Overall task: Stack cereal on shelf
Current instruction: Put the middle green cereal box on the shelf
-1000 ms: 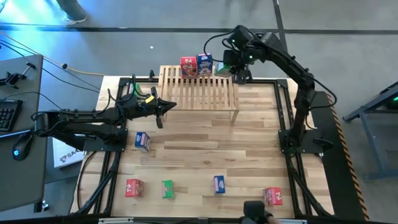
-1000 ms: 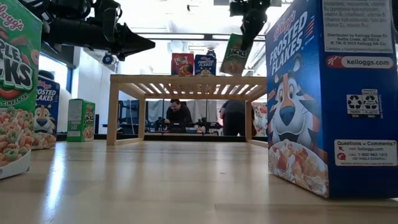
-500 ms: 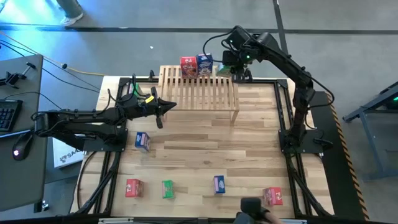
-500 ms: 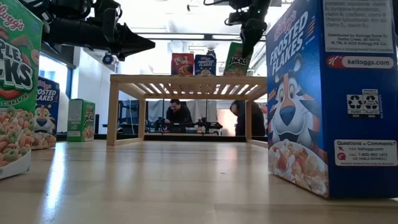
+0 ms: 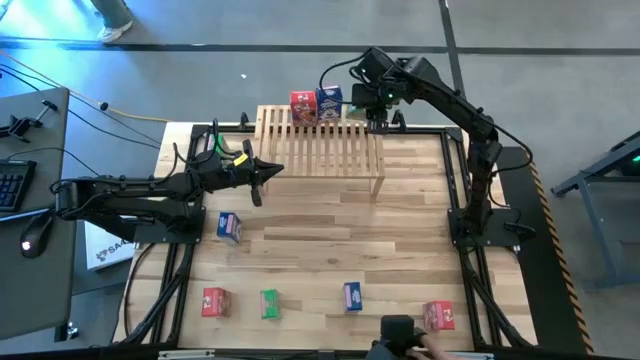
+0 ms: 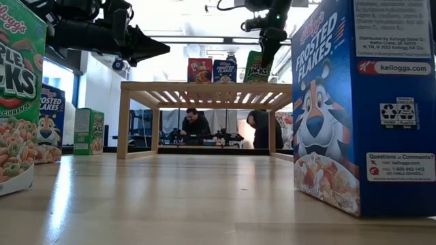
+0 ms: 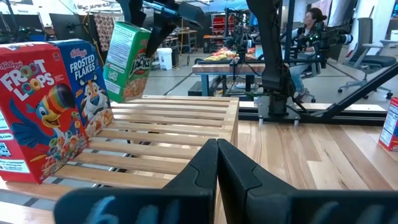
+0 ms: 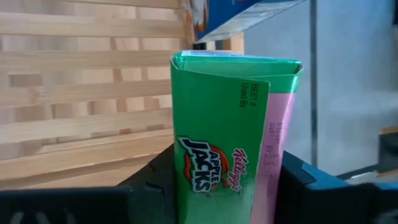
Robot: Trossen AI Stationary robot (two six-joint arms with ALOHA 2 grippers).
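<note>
Nearest the table's front edge, four cereal boxes are standing in a row: a red one (image 5: 215, 301), a green one (image 5: 269, 303), a blue one (image 5: 352, 295) and another red one (image 5: 438, 316). A further blue box (image 5: 229, 227) is sitting mid-table. Behind it, the left gripper (image 5: 262, 172) is hovering with its fingers pressed together, holding nothing. At the far side, the shelf (image 5: 330, 155) is carrying a red box (image 5: 303, 106) and a blue box (image 5: 328, 102) side by side along its back edge. Just beside them, the right gripper (image 5: 374, 107) is clasping a green Apple Jacks box (image 6: 257, 66) at the shelf top.
</note>
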